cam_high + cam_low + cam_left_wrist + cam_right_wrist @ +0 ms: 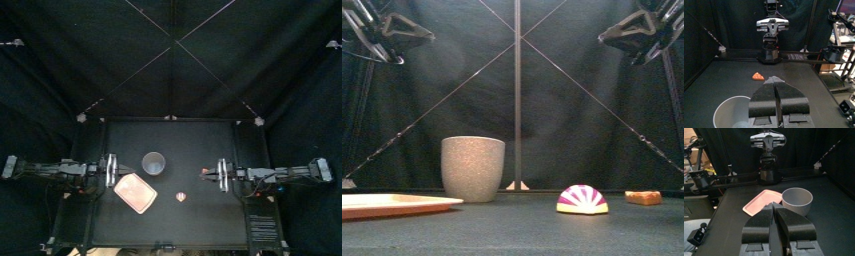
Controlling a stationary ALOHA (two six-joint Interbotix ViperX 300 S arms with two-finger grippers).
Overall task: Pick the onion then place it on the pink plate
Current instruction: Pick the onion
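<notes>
Black table (201, 140) carries the onion (583, 199) near the pink plate's (396, 203) right, probably light, rigid, slick, best pinched across its dome, while left end effector (777, 82) and right end effector (775, 204) sit closed, empty.

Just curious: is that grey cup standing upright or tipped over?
Upright. The grey speckled cup stands on its base, and its round mouth faces up in the top view.

The black left arm (54, 170) is seen folded at the left side and raised, with the black two-jawed left gripper (776, 81) pointed inward, its jaws pressed together on nothing. The black right arm (287, 172) is mirrored opposite; the right gripper (773, 206) is likewise closed, empty, and well apart from the left one
</notes>
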